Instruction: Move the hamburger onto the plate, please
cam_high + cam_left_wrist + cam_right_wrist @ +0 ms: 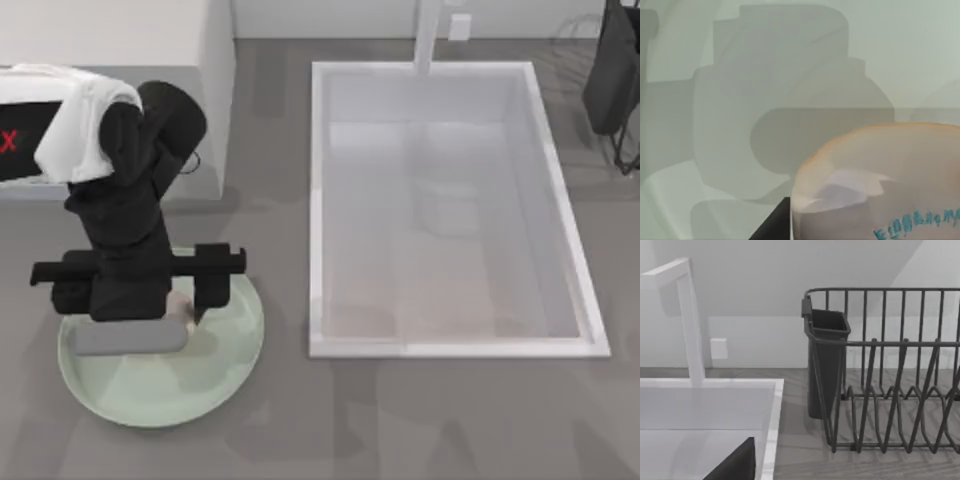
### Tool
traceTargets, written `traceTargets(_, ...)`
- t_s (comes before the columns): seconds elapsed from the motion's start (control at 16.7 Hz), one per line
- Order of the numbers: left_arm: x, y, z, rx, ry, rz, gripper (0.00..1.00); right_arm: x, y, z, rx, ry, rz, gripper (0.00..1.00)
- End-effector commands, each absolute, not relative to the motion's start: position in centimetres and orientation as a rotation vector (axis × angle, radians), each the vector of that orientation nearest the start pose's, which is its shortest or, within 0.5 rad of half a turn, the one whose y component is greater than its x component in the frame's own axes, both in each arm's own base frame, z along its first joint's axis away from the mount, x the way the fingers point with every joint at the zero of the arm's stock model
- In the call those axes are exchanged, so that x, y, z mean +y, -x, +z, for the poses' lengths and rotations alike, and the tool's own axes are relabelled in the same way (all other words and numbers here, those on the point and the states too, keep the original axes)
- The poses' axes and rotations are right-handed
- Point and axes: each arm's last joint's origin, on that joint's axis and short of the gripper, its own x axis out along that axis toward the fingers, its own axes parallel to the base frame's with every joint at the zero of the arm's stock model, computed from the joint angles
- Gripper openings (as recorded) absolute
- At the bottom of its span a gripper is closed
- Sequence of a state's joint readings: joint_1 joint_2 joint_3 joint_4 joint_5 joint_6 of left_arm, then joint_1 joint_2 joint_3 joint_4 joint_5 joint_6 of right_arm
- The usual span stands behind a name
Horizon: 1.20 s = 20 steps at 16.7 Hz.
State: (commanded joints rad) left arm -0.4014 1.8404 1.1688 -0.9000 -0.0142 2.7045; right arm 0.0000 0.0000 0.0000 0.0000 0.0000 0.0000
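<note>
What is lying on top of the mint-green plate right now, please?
The hamburger sits over the plate, beneath my left hand. The arm covers most of it from above, so contact with the plate cannot be seen.

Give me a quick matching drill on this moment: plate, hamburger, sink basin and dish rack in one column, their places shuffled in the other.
Things:
1. plate
2. hamburger
3. sink basin
4. dish rack

Places:
A. white, at the table's middle and right
B. over the plate, at the left gripper
C. dark wire, beyond the sink in the right wrist view
D. mint-green, at the table's front left, under the left arm

Pairs: 1-D, 2-B, 3-A, 4-C
</note>
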Motion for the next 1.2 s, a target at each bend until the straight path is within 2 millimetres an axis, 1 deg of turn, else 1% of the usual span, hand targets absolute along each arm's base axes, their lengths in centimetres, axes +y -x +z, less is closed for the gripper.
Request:
traceTargets(0.12, -12.47, -30.03, 14.97, -0.060, 2.240, 2.228, 0.00, -0.12, -10.57, 16.00, 0.000, 0.000, 0.000, 1.00)
traceTargets(0.9, -12.47, -30.03, 14.97, -0.060, 2.240, 2.228, 0.98, -0.12, -10.57, 16.00, 0.000, 0.000, 0.000, 1.00)
traceTargets(0.96, -12.47, -30.03, 14.97, -0.060, 2.240, 2.228, 1.00, -0.12, -10.57, 16.00, 0.000, 0.000, 0.000, 1.00)
traceTargets(1.2, -12.47, -30.03, 14.97, -0.060, 2.240, 2.228, 1.00, -0.12, -10.57, 16.00, 0.000, 0.000, 0.000, 1.00)
